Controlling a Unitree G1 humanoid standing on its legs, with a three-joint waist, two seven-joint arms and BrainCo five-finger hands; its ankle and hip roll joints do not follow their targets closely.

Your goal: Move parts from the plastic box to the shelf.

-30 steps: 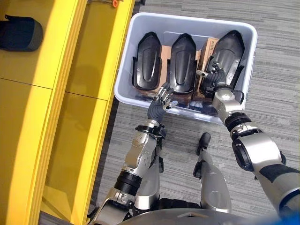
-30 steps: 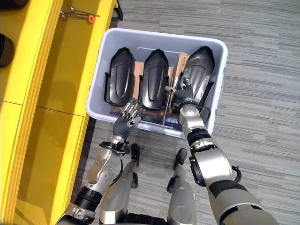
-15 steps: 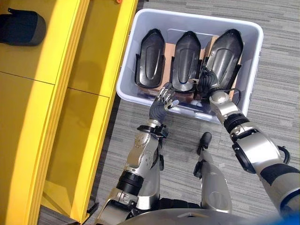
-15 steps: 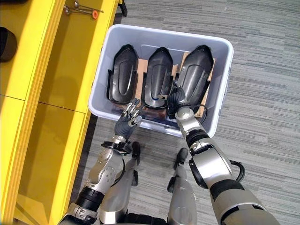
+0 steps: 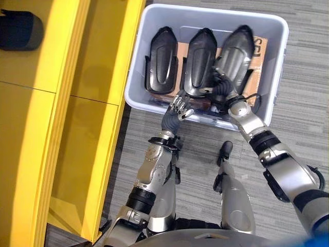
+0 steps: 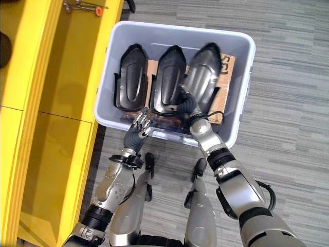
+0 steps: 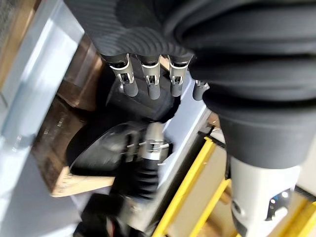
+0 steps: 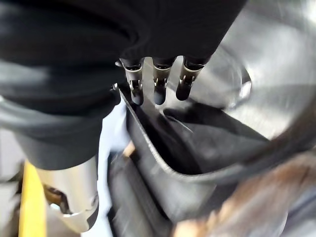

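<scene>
Parts in the plastic box [image 5: 275, 62] come first in the left eye view: three dark moulded shells stand side by side, and the right-hand part [image 5: 234, 54] now leans toward the middle part [image 5: 200, 62], baring the cardboard [image 5: 258, 47] that it covered a second ago. The right hand [image 5: 222, 87] has slid in at its near end, so I judge a lift is starting. That part's long axis runs from the robot toward the box's far wall, narrow tip away and tilted to the right; the other two point straight away.

From the right eye view, the left hand [image 6: 138, 128] hovers over the box's near rim with relaxed, spread fingers, holding nothing. The yellow shelf [image 6: 67, 77] lies to the robot's left.

Seen by the left wrist, its fingers [image 7: 150, 81] reach forward, in front of a dark shell.

The right wrist view shows fingertips [image 8: 158, 84] at the part's thin edge [image 8: 148, 143]; whether they pinch it I cannot tell.
</scene>
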